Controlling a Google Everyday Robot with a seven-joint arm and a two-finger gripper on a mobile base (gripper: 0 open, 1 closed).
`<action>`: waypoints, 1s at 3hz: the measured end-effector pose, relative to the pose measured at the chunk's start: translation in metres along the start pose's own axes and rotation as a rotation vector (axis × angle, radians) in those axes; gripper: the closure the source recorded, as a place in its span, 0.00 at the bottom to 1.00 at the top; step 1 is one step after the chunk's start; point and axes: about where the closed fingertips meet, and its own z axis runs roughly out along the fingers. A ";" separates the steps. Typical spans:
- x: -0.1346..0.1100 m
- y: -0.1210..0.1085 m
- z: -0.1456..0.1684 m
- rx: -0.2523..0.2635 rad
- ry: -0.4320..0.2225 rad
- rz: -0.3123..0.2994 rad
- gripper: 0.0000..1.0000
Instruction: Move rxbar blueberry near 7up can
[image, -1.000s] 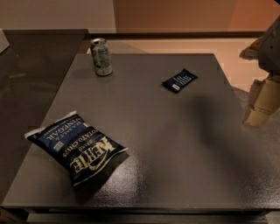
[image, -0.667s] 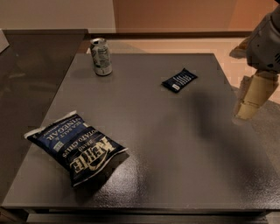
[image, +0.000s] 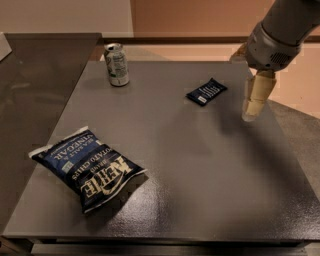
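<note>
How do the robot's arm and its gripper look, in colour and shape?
The arm is a thick, rounded casing in light grey, with a darker patch near its lower end. The gripper, above the right edge of the table beside the rxbar blueberry, is pale cream, long and tapering to a rounded tip. No cables or markings are visible.

Slightly shiny, grainy table (image: 200, 170); smooth hand (image: 253, 102) above right edge.

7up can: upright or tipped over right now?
Upright. The 7up can stands on its base on the table, shiny top up. The gripper hangs beside the rxbar blueberry.
</note>
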 end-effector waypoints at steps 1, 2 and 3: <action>-0.015 -0.039 0.026 -0.014 0.004 -0.132 0.00; -0.031 -0.059 0.045 -0.018 0.021 -0.261 0.00; -0.044 -0.073 0.061 -0.025 0.048 -0.385 0.00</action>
